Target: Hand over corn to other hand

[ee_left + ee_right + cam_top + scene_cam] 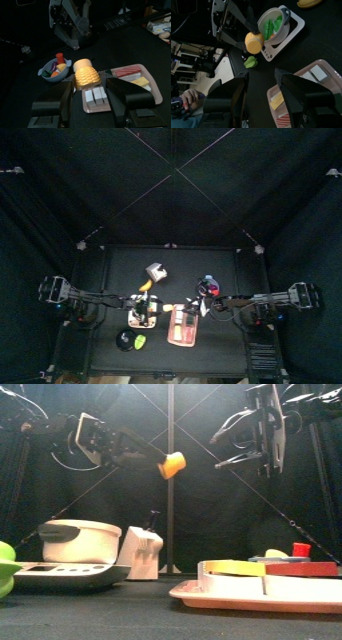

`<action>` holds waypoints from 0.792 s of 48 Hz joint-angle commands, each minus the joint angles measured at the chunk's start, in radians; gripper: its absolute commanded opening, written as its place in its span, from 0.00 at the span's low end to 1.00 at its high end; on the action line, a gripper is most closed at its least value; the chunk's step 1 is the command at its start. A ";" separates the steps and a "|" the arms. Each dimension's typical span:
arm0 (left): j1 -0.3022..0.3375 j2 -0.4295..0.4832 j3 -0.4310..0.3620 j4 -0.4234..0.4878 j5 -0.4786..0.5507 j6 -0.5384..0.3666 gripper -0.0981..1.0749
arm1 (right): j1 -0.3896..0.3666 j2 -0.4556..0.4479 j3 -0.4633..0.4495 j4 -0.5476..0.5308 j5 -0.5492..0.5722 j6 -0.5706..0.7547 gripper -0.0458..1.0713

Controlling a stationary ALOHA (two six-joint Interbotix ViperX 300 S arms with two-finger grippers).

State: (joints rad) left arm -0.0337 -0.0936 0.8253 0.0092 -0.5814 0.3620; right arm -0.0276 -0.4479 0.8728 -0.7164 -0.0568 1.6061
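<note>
My left gripper (89, 85) is shut on a yellow corn cob (85, 76) and holds it high above the table. In the front view the corn (171, 463) hangs in mid-air at the tip of the left gripper (150, 458), which reaches in from the left. My right gripper (241, 434) is raised at about the same height, a short way to the right of the corn, jaws open and empty. The right wrist view shows the corn (253, 42) ahead of the open right gripper (261, 80), apart from it. From above, the corn (156, 274) is over the table's middle.
A pink tray (214, 594) with yellow and red food pieces stands front right. A white pot (80, 540) on a grey appliance and a green item (7, 564) are at the left. A small bowl (55, 69) holds toy food. A person's hand (184, 97) shows beyond the curtains.
</note>
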 commanded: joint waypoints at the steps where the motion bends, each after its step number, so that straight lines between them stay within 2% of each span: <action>1: 0.002 0.018 -0.060 -0.006 -0.012 0.014 0.65 | -0.005 -0.012 -0.017 -0.002 -0.006 -0.003 0.78; 16: 0.002 0.087 -0.140 -0.009 -0.012 0.054 0.65 | -0.020 -0.009 -0.012 -0.003 -0.005 -0.005 0.78; 38: 0.000 0.101 -0.155 -0.009 -0.060 0.055 0.65 | -0.031 0.002 -0.011 -0.002 0.000 -0.003 0.78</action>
State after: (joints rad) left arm -0.0337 0.0138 0.6995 0.0000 -0.6228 0.4157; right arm -0.0522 -0.4403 0.8728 -0.7194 -0.0537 1.6045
